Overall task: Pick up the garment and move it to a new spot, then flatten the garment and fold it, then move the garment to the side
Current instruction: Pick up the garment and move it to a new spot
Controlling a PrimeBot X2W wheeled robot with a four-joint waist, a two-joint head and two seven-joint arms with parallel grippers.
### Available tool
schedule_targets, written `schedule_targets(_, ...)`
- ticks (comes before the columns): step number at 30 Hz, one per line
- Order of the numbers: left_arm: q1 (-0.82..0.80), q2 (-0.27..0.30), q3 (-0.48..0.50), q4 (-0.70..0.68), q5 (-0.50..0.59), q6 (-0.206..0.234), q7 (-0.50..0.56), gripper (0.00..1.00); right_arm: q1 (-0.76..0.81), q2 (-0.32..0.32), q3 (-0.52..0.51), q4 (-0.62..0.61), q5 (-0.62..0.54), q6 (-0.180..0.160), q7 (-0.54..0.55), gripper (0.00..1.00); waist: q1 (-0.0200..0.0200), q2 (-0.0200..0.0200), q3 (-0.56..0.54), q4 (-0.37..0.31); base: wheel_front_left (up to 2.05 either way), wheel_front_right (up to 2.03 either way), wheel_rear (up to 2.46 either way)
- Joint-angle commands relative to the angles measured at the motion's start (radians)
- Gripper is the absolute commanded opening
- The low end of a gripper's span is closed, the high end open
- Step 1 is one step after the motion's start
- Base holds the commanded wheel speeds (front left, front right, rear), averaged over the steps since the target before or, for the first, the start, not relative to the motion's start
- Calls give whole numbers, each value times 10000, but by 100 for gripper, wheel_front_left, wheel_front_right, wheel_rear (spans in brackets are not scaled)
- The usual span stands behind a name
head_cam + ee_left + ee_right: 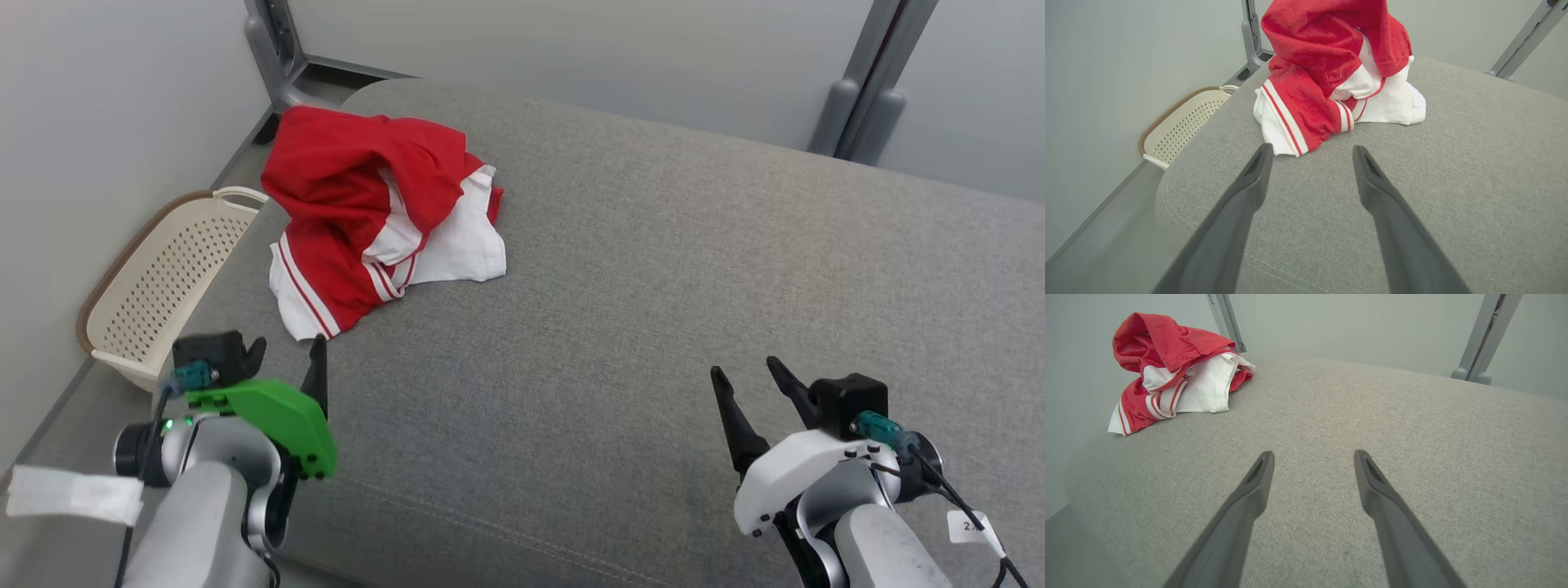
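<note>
A red and white garment [380, 216] lies crumpled in a heap at the far left of the grey cushion [653, 310]. Its striped hem points toward me. My left gripper [287, 349] hovers open just in front of that hem, a short gap away, and nothing sits between its fingers. In the left wrist view the garment [1331, 77] lies straight ahead of the left gripper [1310, 152]. My right gripper [744, 376] stands open over bare cushion at the lower right, far from the cloth. The right wrist view shows the garment [1175, 379] at upper left, beyond the right gripper [1312, 457].
A cream perforated basket [163, 278] sits on the floor left of the cushion, against the wall. Grey metal posts [865, 90] rise behind the cushion at the back left and back right. The cushion's middle and right stretch out as bare grey fabric.
</note>
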Motion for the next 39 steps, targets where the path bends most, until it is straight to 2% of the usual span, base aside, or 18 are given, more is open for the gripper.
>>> schedule_targets(1,-561,-70,-4,225,-105,-108,144,100,-143,-46,54,-205,-123,1,111,100,0,0,447,-132,0,0,0)
schedule_targets(9,-2989,-144,150,1612,-533,-463,864,100,-203,-48,447,-1249,-506,1,789,100,0,0,1442,-770,0,0,0)
schedule_targets(12,-3788,-10,259,2050,-684,-507,1274,100,-196,-47,478,-1647,-658,1,1009,100,0,0,1783,-1025,0,0,0)
schedule_targets(17,-5003,550,-50,2551,-117,-294,1902,100,-133,-45,392,-2259,-894,1,1320,100,0,0,2296,-1336,0,0,0)
schedule_targets(21,-5807,993,-359,2787,232,-457,2435,100,-94,-45,323,-2653,-982,1,1540,100,0,0,2688,-1530,0,0,0)
schedule_targets(27,-6554,1495,-778,2959,775,-505,2975,100,-101,-45,310,-3071,-1127,1,1712,100,0,0,3240,-1769,0,0,0)
schedule_targets(32,-6856,1791,-861,3220,960,-251,2926,100,-84,-44,404,-3228,-1146,1,1757,100,0,0,3622,-1970,0,0,0)
schedule_targets(39,-6841,1840,-729,3714,744,-160,2827,100,-111,-44,370,-3305,-1198,1,1784,100,0,0,3919,-2067,0,0,0)
